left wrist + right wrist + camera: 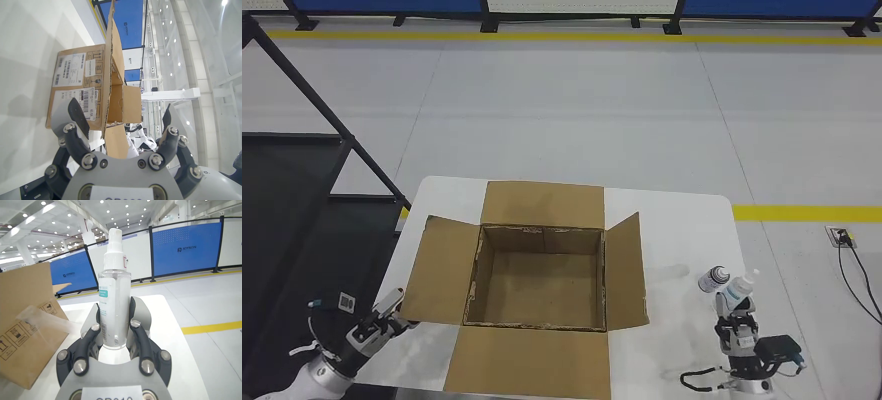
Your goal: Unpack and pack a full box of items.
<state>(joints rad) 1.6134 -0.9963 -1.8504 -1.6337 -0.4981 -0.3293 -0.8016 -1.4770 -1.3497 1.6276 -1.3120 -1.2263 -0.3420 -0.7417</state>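
White counter (682, 230) in a big hall: pale grey floor (572, 100) with yellow lines, blue barrier panels (186, 251) along the far side, rows of ceiling lights overhead. A black metal frame (312, 120) stands off the counter's left side.

Centre of the counter, the cardboard box (537, 290) sits open with all 4 flaps splayed outward and its brown inside bottom in plain sight. Its left outer wall carries shipping labels (the left wrist view looks straight at them).

Over to the left gripper (392, 315): it hangs low at the counter's near left corner, just beside the box's left flap, fingers (78, 115) spread wide apart and aimed at that labelled wall.

Now the right gripper (739, 325), over the near right part of the counter, well apart from the box. Its 2 fingers (133, 311) are pinching a clear spray bottle (114, 291) by the lower body, 1 on each side. The bottle's base sits toward the palm and its white pump nozzle points away from the wrist. I cannot tell whether the bottle touches the counter.

Just beside that bottle, between it and the box's right flap, a small grey can (714, 279) with a dark cap stands upright on the counter.
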